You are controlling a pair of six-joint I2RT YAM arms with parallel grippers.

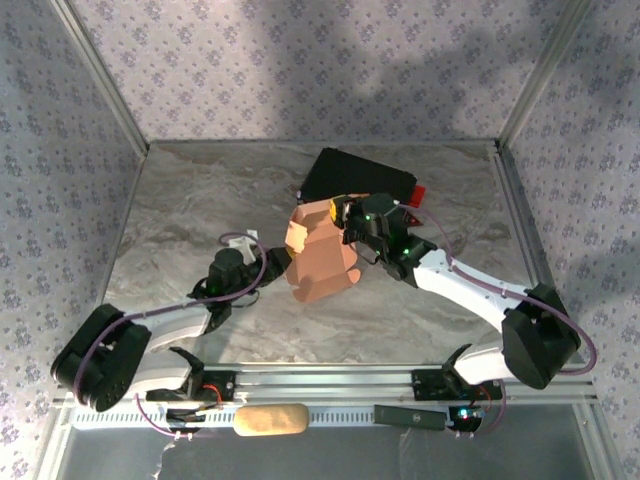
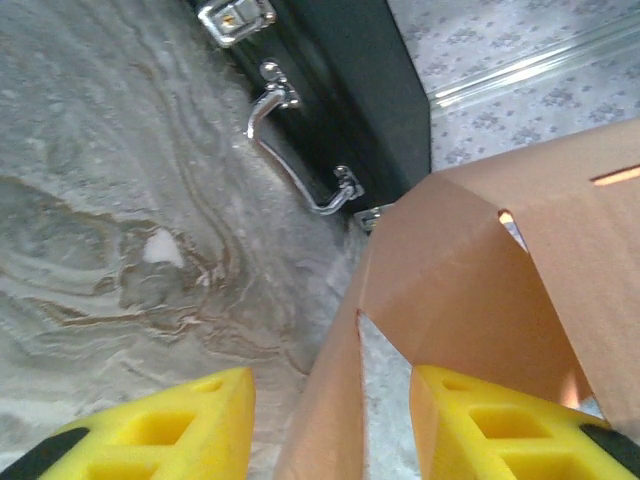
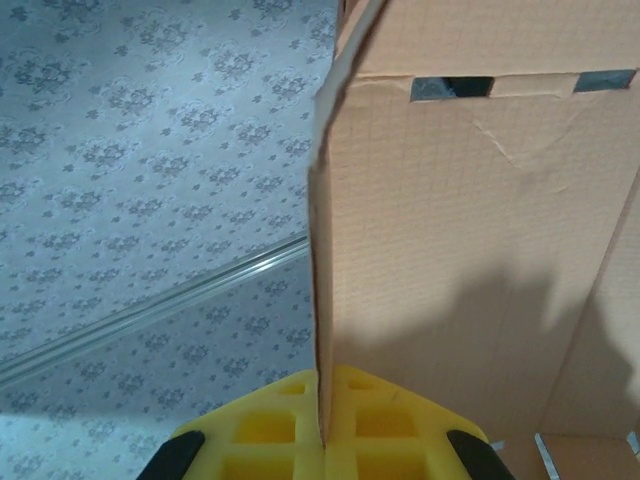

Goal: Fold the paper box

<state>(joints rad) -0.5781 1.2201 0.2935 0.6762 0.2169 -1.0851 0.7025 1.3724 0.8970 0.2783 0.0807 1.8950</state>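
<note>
Paper box part-folded, mid-table, between both arms.
Left gripper (image 2: 330, 385) fingers apart, straddling a raised panel, not pinching it; paper box (image 1: 320, 262) half-formed (just in front of the black case (image 1: 358, 175)), walls up, slots empty, tabs judged unseated; right gripper (image 3: 322, 400) closed tight on one wall's edge; tucking and closing remain.

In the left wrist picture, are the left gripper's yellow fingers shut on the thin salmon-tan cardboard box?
No, the left gripper is open: its fingers stand wide apart, an edge of the salmon-tan paper box between them.
</note>
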